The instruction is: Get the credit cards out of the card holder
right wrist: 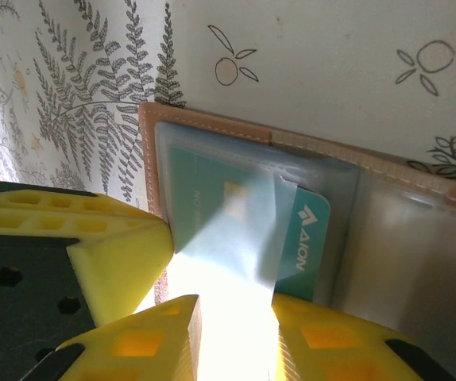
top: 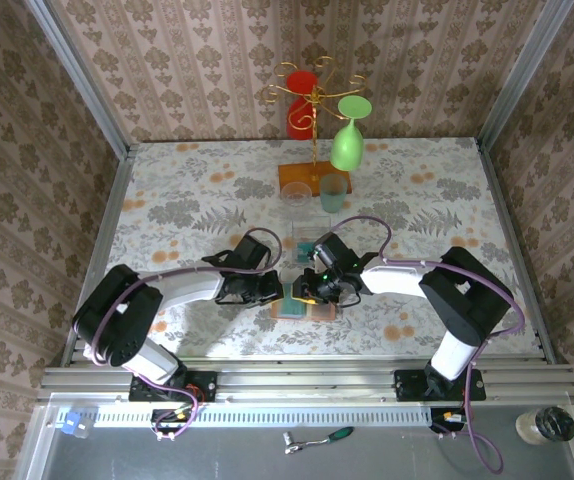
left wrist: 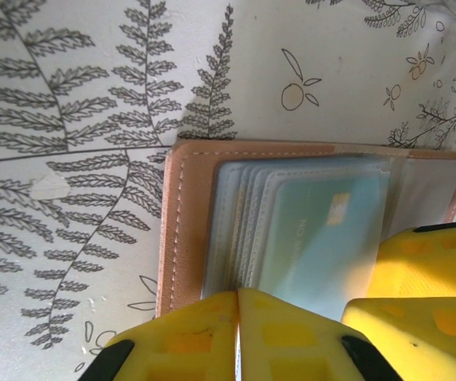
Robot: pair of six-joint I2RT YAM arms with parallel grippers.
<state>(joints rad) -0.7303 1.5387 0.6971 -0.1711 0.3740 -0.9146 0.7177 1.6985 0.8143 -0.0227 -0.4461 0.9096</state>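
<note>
The card holder lies open on the floral cloth, with a brown leather rim round clear sleeves. A pale teal credit card with a chip sits in the top sleeve, and its bare end, a darker teal, sticks out of it. My left gripper is shut, its tips against the near edge of the sleeve stack. My right gripper has the raised near edge of the pale card and its sleeve between its jaws, washed out by glare. Its yellow fingers crowd the left wrist view.
Behind the holder stands a clear tray with teal pieces in it. Further back are a teal cup and a gold rack on an orange-brown base. A green glass and a red cup hang from the rack.
</note>
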